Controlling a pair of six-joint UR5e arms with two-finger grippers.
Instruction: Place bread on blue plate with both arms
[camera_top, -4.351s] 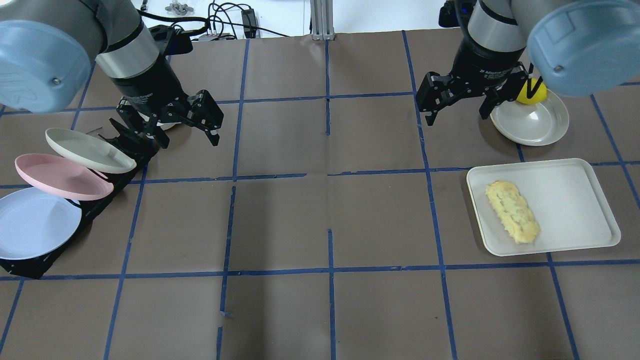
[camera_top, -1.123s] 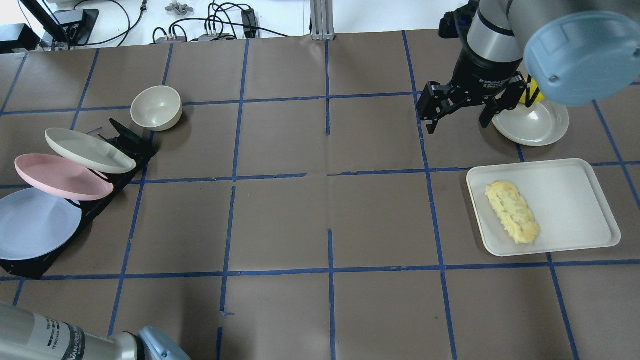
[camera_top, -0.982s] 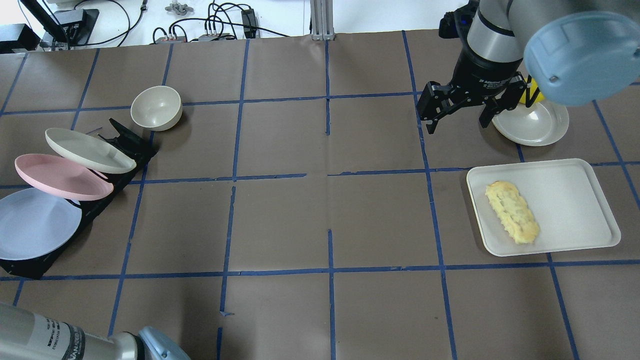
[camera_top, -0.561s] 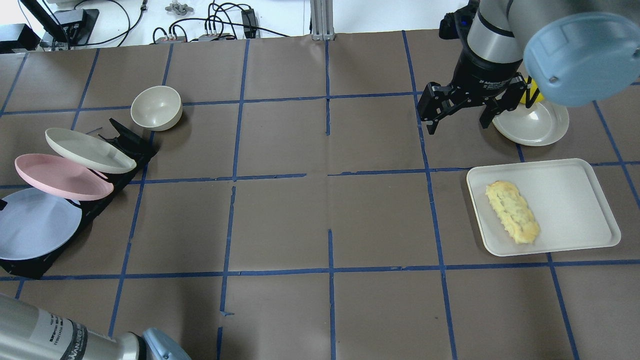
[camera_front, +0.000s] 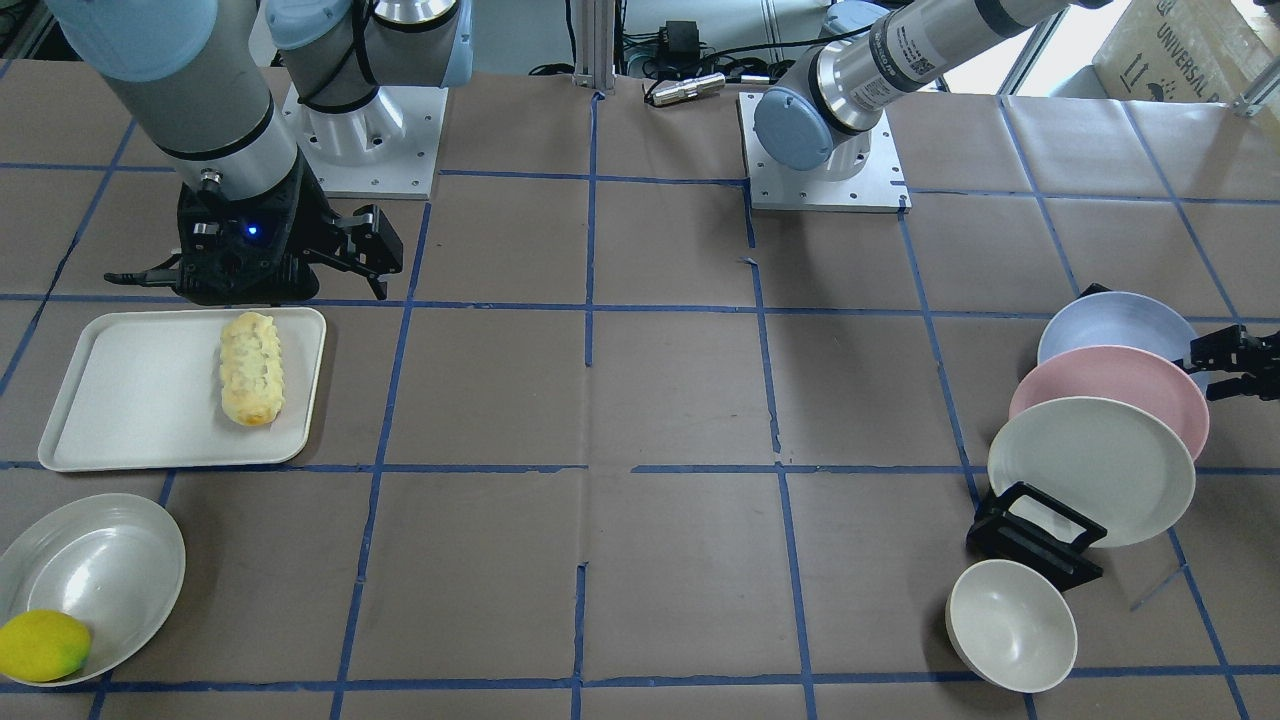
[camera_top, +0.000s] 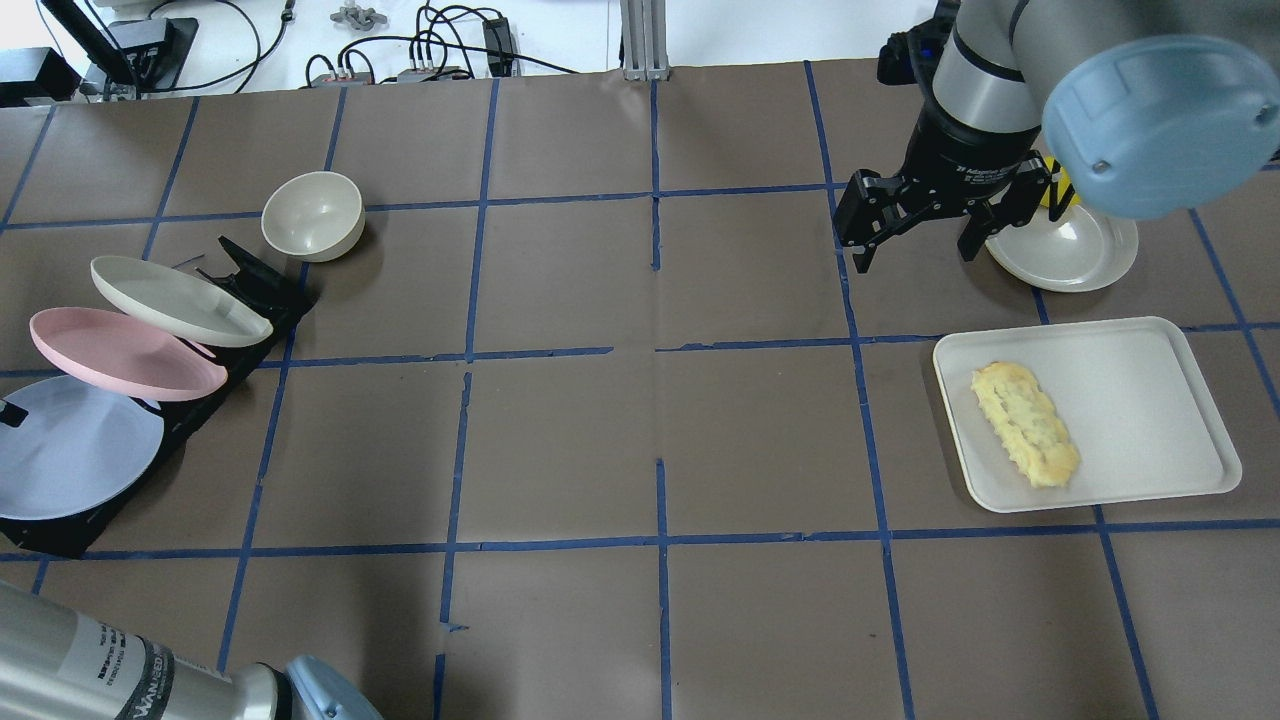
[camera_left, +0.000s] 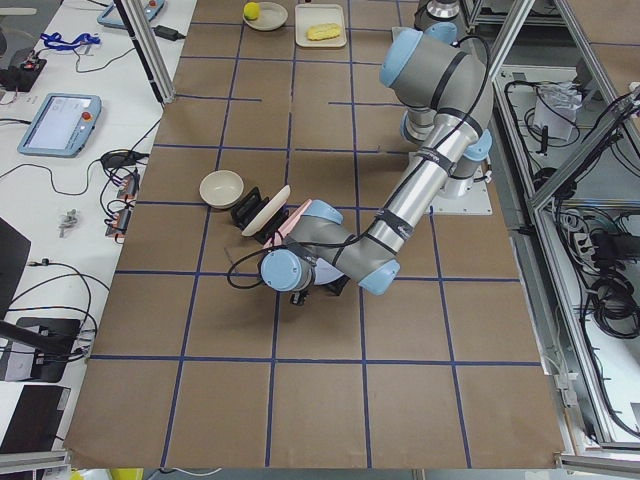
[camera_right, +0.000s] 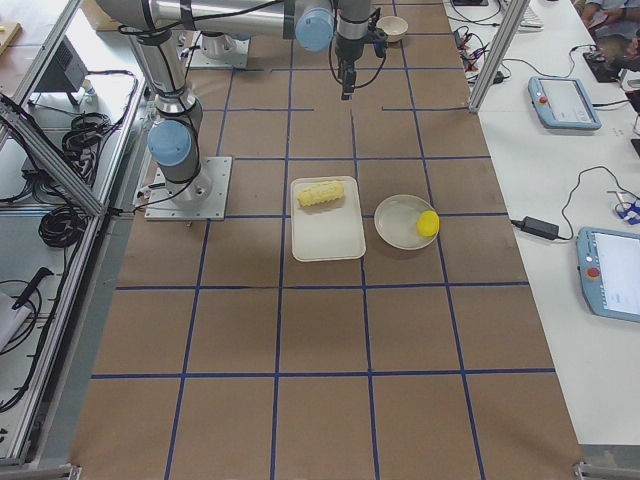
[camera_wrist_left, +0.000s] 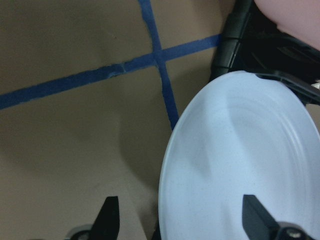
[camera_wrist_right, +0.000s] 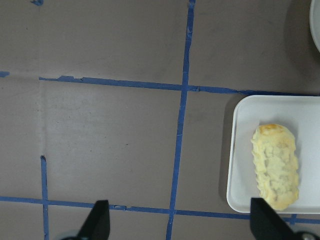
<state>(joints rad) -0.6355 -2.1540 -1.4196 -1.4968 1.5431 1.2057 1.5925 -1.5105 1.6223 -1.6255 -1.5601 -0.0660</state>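
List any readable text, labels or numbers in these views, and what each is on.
"UNIVERSAL": on the box; the rest is cut off.
"VANCED": on the left arm; the start is cut off and the small print beside it is unreadable.
White print on the right end effector: too blurred to read.
The left arm's label in the front-facing view: too small to read.
No numbers or signs elsewhere.

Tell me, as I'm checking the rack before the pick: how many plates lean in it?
3: the blue plate at one end, the pink plate in the middle, the off-white plate nearest the bowl.
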